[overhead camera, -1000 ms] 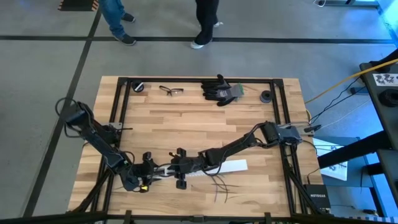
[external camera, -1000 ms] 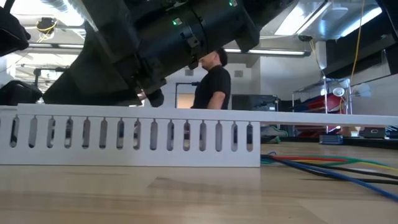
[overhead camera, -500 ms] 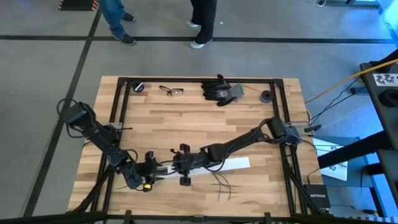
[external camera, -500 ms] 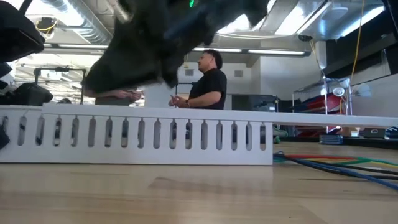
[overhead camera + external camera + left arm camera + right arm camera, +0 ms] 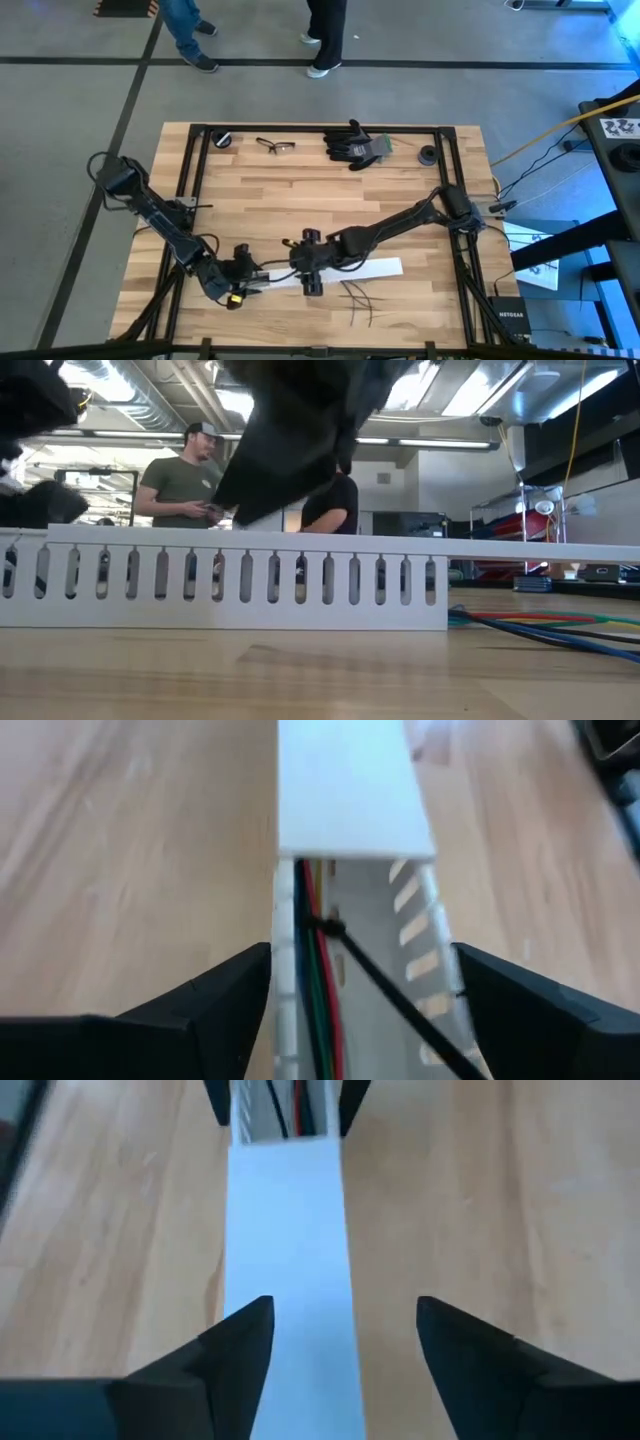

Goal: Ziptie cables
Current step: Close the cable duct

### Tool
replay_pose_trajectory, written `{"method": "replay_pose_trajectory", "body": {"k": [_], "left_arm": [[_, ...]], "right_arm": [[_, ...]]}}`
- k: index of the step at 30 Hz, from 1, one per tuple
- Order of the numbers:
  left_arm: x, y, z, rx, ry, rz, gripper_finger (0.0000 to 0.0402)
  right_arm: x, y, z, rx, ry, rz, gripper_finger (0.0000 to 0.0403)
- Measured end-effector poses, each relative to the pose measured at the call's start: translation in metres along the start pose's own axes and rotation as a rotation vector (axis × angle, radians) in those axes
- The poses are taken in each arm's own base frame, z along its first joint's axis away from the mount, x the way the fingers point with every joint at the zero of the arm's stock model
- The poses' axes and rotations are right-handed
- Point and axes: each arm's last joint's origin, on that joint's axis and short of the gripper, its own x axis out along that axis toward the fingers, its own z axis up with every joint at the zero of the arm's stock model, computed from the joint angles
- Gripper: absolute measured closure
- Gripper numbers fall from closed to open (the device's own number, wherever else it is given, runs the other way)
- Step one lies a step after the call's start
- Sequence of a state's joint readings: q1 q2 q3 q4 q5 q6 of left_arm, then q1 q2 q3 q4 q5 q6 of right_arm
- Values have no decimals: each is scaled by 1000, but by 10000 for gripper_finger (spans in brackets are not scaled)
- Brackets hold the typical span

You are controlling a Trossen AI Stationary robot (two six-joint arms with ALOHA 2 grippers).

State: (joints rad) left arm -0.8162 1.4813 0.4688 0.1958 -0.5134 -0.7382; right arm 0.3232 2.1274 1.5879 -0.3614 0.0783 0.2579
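Behind the duct, gloves, glasses.

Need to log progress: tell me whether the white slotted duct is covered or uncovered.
Partly covered. A white lid covers the far stretch of the duct; the near part lies uncovered, with cables inside.

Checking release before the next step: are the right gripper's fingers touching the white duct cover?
Apart. The right wrist view shows bare wood between the right-hand finger and the white duct cover.

The right gripper has slid along the white duct away from the left gripper, its fingers now spread above the duct.
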Motion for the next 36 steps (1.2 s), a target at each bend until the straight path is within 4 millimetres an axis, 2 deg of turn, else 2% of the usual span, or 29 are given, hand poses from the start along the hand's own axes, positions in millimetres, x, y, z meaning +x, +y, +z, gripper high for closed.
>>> {"method": "replay_pose_trajectory", "body": {"k": [2, 5, 13, 17, 21, 29, 36], "left_arm": [[-2, -2, 5, 12, -23, 0, 113], [-1, -4, 6, 35, -33, 0, 113], [6, -4, 2, 52, -54, 40, 113], [11, -4, 2, 57, -65, 52, 118], [14, -5, -1, 60, -67, 49, 143], [16, -5, -2, 54, -74, 56, 193], [16, -5, -2, 58, -71, 57, 193]], "right_arm": [[-12, 5, 3, -8, -13, -17, 165], [-17, 17, 3, -27, -47, -60, 165], [-5, 41, -8, -37, -101, -158, 169], [9, 44, -12, -37, -113, -143, 170], [17, 46, -13, -35, -126, -83, 171], [22, 48, -16, 2, -106, -27, 171], [34, 47, -15, 47, -152, -10, 171]]}}
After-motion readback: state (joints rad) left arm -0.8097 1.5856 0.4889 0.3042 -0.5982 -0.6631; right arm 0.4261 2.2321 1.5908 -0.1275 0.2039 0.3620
